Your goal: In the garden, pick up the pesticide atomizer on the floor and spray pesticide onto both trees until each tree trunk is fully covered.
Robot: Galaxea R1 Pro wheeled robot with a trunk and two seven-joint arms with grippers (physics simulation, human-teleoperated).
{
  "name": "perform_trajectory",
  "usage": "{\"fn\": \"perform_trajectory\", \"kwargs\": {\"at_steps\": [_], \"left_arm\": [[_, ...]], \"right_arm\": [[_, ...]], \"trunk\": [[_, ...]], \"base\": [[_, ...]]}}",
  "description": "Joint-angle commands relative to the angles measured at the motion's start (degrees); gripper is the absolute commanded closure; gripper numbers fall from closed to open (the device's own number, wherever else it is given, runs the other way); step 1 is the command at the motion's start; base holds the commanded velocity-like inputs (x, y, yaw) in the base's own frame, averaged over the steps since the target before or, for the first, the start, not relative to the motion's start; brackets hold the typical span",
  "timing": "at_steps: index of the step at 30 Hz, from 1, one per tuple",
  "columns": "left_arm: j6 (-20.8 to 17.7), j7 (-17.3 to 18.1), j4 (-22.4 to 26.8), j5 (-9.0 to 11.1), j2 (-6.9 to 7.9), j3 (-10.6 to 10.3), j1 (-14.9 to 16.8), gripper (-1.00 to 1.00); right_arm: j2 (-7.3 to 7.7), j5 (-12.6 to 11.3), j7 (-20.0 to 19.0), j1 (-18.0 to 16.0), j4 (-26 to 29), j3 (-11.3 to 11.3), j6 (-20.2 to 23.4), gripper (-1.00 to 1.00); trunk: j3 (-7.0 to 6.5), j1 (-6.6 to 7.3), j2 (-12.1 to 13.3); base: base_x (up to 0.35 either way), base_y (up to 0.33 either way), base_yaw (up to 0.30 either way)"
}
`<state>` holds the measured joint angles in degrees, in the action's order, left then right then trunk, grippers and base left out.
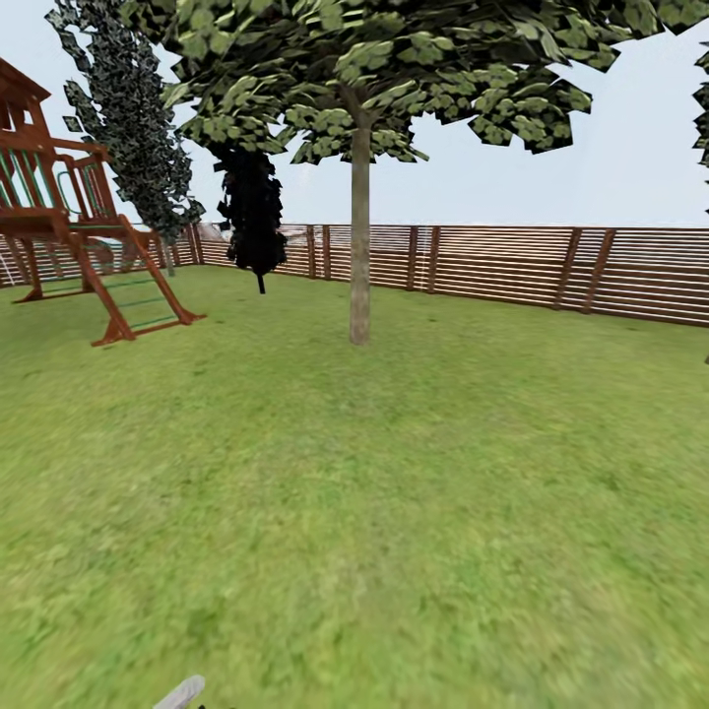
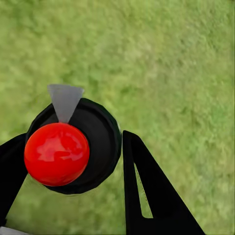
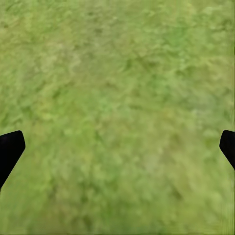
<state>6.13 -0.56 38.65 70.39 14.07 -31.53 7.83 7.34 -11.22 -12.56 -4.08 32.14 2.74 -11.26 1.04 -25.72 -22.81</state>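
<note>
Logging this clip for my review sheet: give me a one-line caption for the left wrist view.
Left pincer holding the black sprayer with its red cap and grey nozzle, above green grass.

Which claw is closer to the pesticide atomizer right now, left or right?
Left. The left claw has its fingers on either side of the pesticide atomizer, apparently gripping it. The right claw is open, with just the grass lawn between its fingertips.

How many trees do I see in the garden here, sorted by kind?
Thick-trunked green trees: 1
Tall thin speckled dark-leaved trees: 1
Near-black trees: 1
Total: 3, not counting foliage cut off at the right edge.
</note>
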Motion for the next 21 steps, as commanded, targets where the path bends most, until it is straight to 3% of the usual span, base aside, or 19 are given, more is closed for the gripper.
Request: {"fn": "perform_trajectory", "kwargs": {"at_steps": [1,21], "left_arm": [[0.5,-0.1,0.0,0.6,0.08,-0.5,0.1,1.00],[0.5,-0.1,0.0,0.5,0.08,-0.5,0.1,1.00]], "right_arm": [[0.01,-0.6,-0.5,0.0,-0.1,0.2,-0.1,-1.00],[0.04,-0.6,-0.4,0.0,-0.1,0.2,0.0,-1.00]], "trunk": [[0.11,-0.07,-0.1],[0.11,-0.07,-0.1]], "base": [[0.321,0.000,0.000],[0.321,0.000,0.000]]}}
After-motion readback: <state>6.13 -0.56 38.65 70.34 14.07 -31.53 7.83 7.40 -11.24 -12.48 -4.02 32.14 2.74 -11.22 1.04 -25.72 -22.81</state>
